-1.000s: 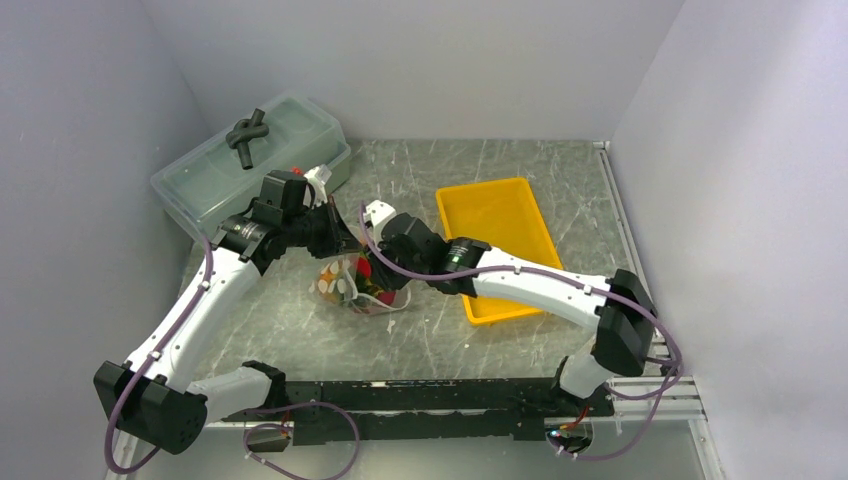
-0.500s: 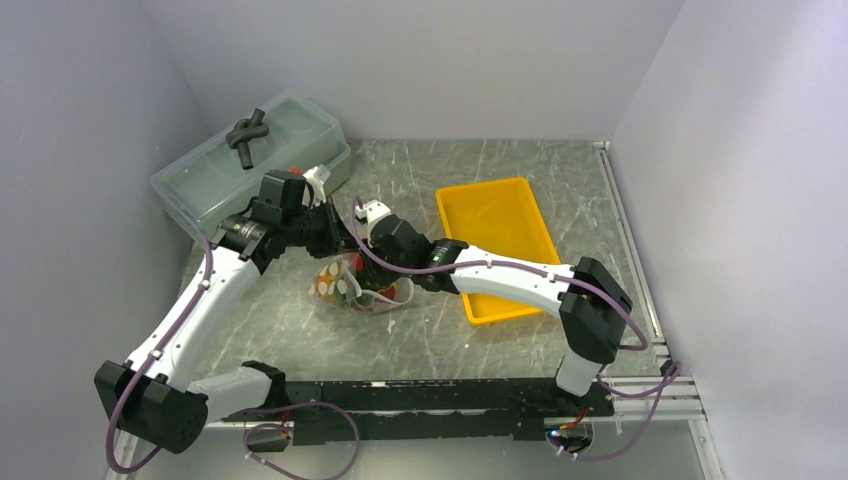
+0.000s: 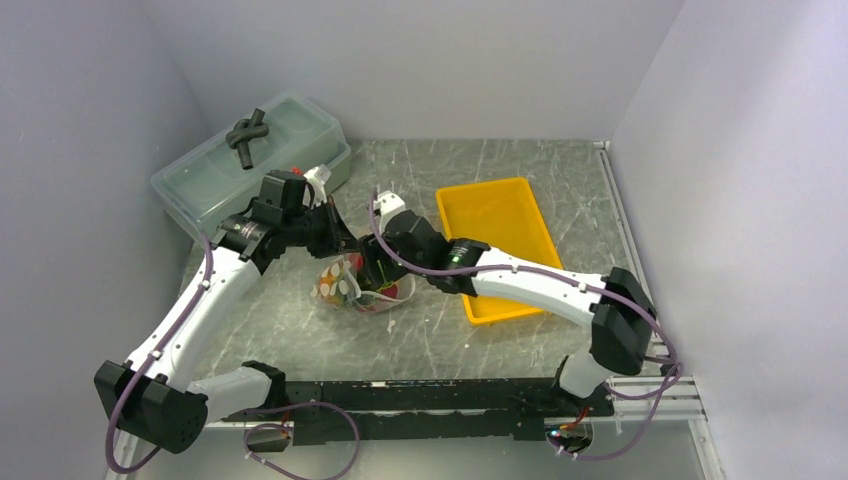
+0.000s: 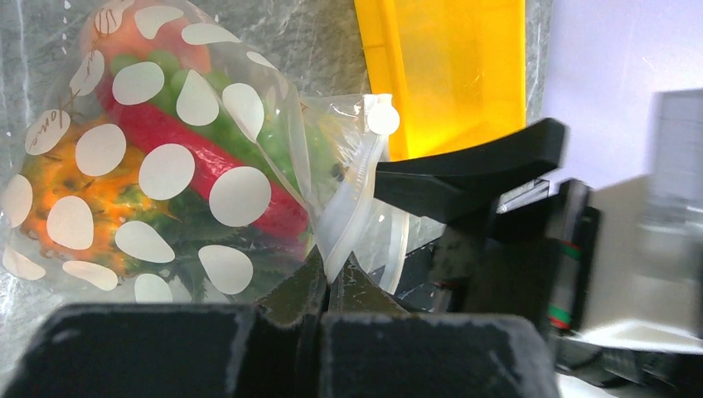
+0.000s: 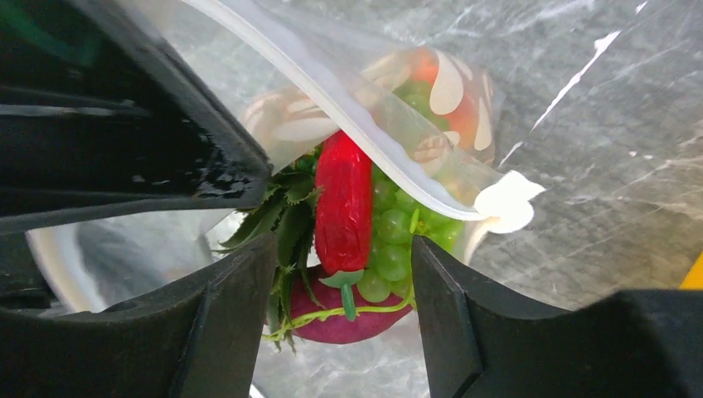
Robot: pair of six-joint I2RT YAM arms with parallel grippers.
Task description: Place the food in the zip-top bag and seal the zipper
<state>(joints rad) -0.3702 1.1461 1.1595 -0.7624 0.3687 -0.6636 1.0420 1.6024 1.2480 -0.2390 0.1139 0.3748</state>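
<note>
Zip-top bag (image 4: 166, 166) rests on grey marbled table (image 3: 480, 170) between white walls (image 3: 420, 60), left hand (image 4: 327, 269) clenched on it, right hand (image 5: 344, 249) released.

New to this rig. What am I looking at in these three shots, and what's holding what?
Two robot arms bolted to a table. The wide shot looks down from above; the other two are wrist cameras. On the table: a yellow tray, a lidded box, and a dotted zip-top bag of toy food, including a red chili and grapes. The left gripper is shut on the bag's zipper edge. The right gripper is open at the bag's mouth, holding nothing.
</note>
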